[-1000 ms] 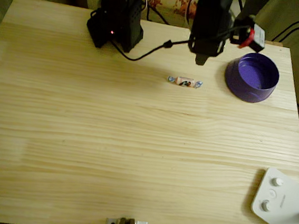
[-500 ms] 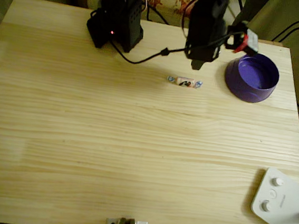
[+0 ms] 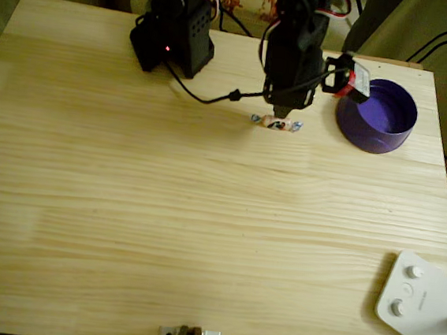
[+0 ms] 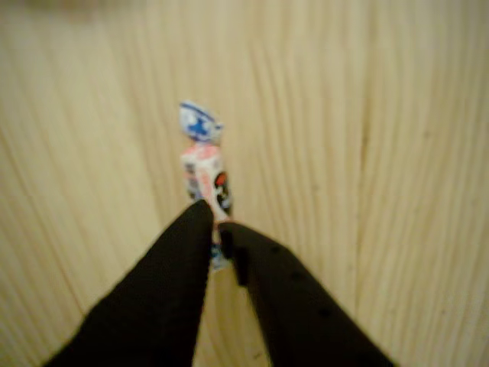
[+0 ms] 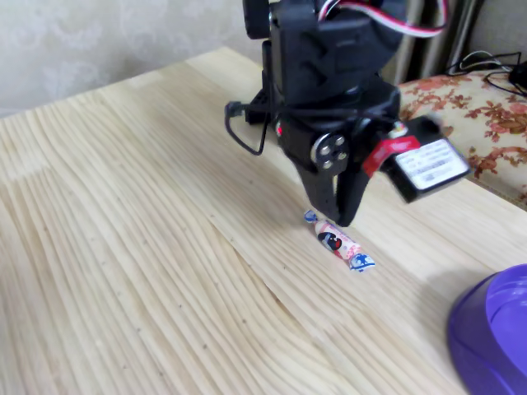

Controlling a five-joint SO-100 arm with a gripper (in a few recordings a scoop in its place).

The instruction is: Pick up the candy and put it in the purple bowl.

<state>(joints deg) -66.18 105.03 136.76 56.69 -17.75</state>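
Pale pine boards of the table [image 3: 203, 213] run under the black gripper [image 4: 217, 226], whose fingertips [image 4: 195, 218] are pressed nearly together, a thin slit between them, pointing down right above the candy [image 4: 205, 172]. That wrapped sweet lies flat on the wood, its near twisted end hidden behind the tips, with nothing pinched. Beside the gripper in the overhead view sits the purple bowl [image 3: 382, 119], close but apart from the candy [image 3: 277, 123]. Well away at the table's corner rests a white device with knobs [image 3: 424, 306].

Purple bowl [image 3: 376, 116]; pinkish-white candy [image 3: 276, 123]
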